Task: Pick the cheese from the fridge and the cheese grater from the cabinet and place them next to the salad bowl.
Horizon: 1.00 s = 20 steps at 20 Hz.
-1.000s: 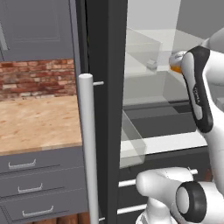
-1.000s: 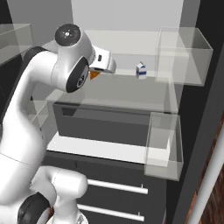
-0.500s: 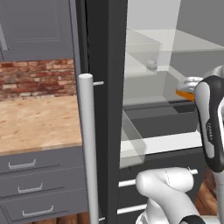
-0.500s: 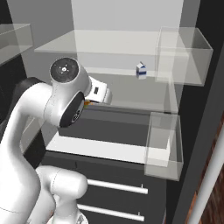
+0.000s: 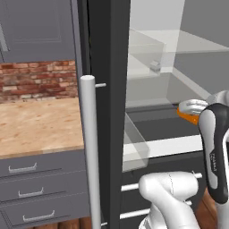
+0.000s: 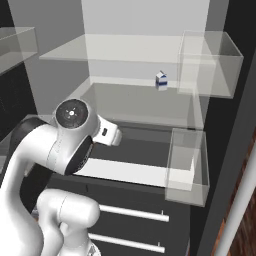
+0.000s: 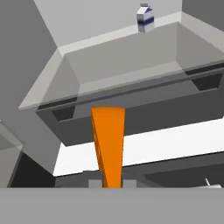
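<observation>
The cheese point(image 7: 108, 140), a narrow orange wedge, stands straight up from my gripper point(image 7: 108, 183), whose dark tips are shut on its lower end. In the left base view the cheese point(image 5: 184, 116) peeks out under the white hand, just in front of the open fridge point(image 5: 109, 67) at drawer height. In the right base view the hand point(image 6: 108, 133) points into the fridge and hides the cheese. A grey wall cabinet point(image 5: 40, 31) hangs closed at the upper left. The cheese grater and the salad bowl are out of view.
The fridge door's long silver handle point(image 5: 88, 152) stands close on the left. A small milk carton point(image 6: 160, 80) sits on a glass shelf point(image 6: 125, 50). Clear door bins point(image 6: 187, 165) jut out on the right. A wooden counter point(image 5: 36, 127) over grey drawers point(image 5: 27, 192) lies left.
The arm has come down and drawn back from the upper glass shelf to drawer height, carrying the cheese with it. The gripper stays shut.
</observation>
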{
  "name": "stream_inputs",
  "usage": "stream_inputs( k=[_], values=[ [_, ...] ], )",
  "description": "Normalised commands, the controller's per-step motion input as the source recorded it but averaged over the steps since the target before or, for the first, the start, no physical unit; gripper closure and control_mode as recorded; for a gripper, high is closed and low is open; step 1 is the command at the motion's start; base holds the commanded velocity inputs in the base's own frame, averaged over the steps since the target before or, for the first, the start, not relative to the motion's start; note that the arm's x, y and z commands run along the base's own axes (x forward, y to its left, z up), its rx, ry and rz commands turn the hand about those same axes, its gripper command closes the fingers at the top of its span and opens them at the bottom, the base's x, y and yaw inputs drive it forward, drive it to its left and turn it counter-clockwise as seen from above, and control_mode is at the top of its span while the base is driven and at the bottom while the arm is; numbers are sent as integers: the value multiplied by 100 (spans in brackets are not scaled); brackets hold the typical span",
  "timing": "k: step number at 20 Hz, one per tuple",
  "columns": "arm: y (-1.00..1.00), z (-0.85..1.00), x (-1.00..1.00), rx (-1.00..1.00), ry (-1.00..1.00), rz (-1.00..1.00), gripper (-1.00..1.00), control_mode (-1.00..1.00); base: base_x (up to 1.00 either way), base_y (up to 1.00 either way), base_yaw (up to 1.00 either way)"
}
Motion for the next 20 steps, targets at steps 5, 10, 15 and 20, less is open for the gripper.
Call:
stream_inputs(
  k=[5, 10, 15, 20],
  values=[
    [17, -25, -12, 2, 1, -8, 100, -100, 0, 0, 0],
    [18, -20, -7, 0, 1, -9, 100, -100, 0, 0, 0],
    [4, -4, 0, 1, 2, -2, 100, -100, 0, 0, 0],
    [0, 0, 0, 0, 0, 0, 100, -100, 0, 0, 0]
  ],
)
